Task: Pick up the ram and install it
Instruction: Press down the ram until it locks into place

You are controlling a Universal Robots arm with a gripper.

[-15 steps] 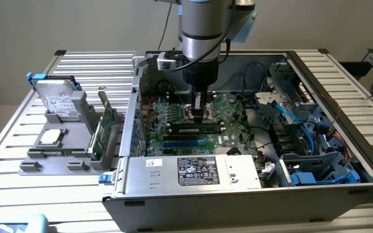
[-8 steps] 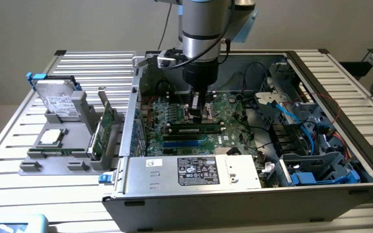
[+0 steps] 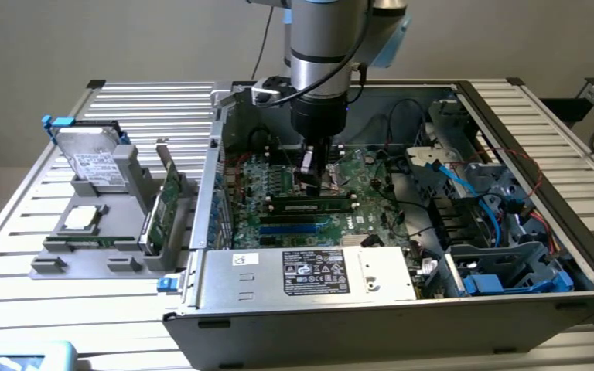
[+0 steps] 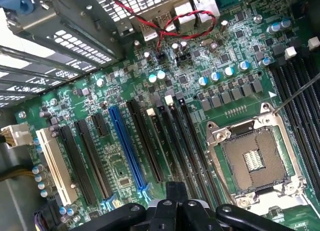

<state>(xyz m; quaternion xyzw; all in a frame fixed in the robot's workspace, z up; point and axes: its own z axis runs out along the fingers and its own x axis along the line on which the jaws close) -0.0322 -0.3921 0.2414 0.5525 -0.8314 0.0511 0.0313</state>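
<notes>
One claw, mine, working inside open computer case. On exterior view's left, grey fixture (image 3: 90,259) is holding spare parts, tall green card (image 3: 163,202) among them, well apart from job. At centre, my claw (image 3: 318,179) is hanging pinched closed, gripping nothing, tips just above ram (image 3: 312,207), which is sitting along motherboard (image 3: 266,185) slot. Seating looking like step in hand: I am aiming to press straight down, evenly, no twisting. On right, blue cables (image 3: 452,174) are lying near; I am keeping clear.
</notes>
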